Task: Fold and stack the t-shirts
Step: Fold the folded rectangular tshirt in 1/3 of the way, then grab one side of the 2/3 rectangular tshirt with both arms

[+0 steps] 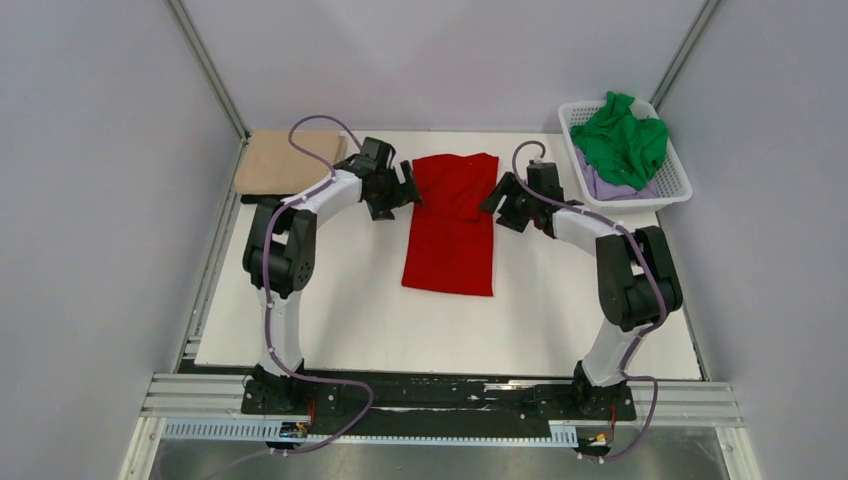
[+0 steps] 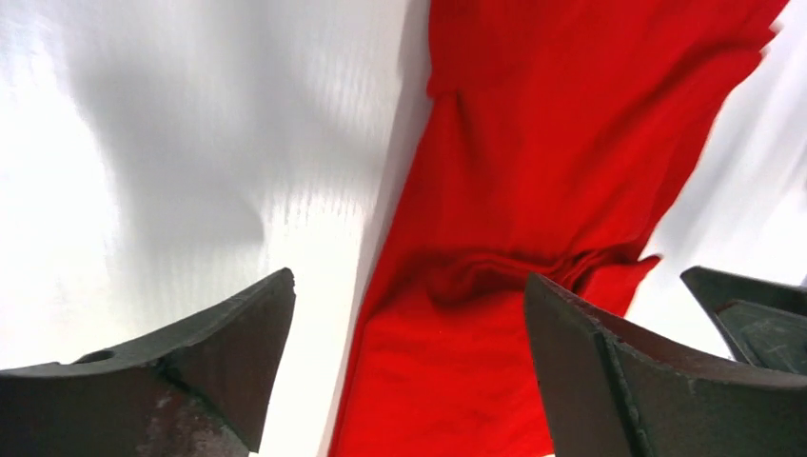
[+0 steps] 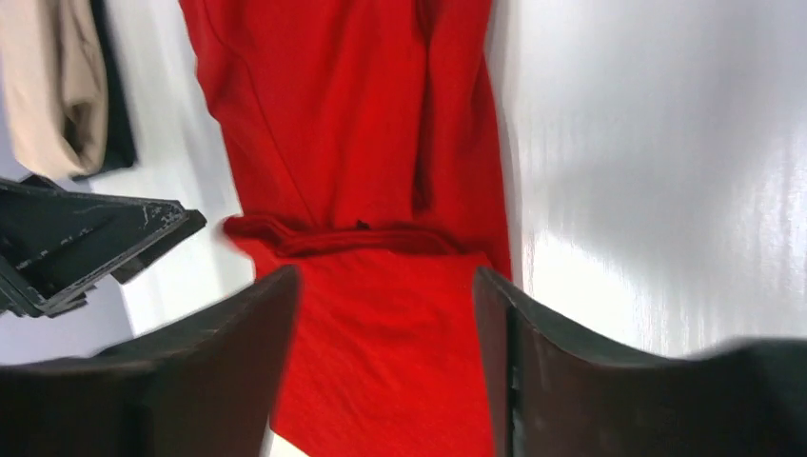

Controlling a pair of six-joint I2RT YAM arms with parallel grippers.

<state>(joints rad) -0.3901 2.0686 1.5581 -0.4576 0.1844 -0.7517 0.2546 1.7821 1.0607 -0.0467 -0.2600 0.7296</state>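
The red t-shirt [image 1: 451, 222] lies flat in the middle of the table, folded into a long narrow strip. My left gripper [image 1: 408, 187] is open at its far left edge, over the cloth's edge [image 2: 447, 371]. My right gripper [image 1: 492, 200] is open at its far right edge, above the red cloth [image 3: 381, 362]. Neither holds anything. A folded tan-beige t-shirt [image 1: 288, 160] lies at the far left corner. The green t-shirt [image 1: 622, 135] is bunched on top of the pale lilac one [image 1: 612, 184] in the basket.
The white lattice basket [image 1: 680, 186] stands at the far right corner of the white table [image 1: 340, 310]. Grey walls close in the left, right and back. The left gripper's fingers [image 3: 86, 243] show in the right wrist view.
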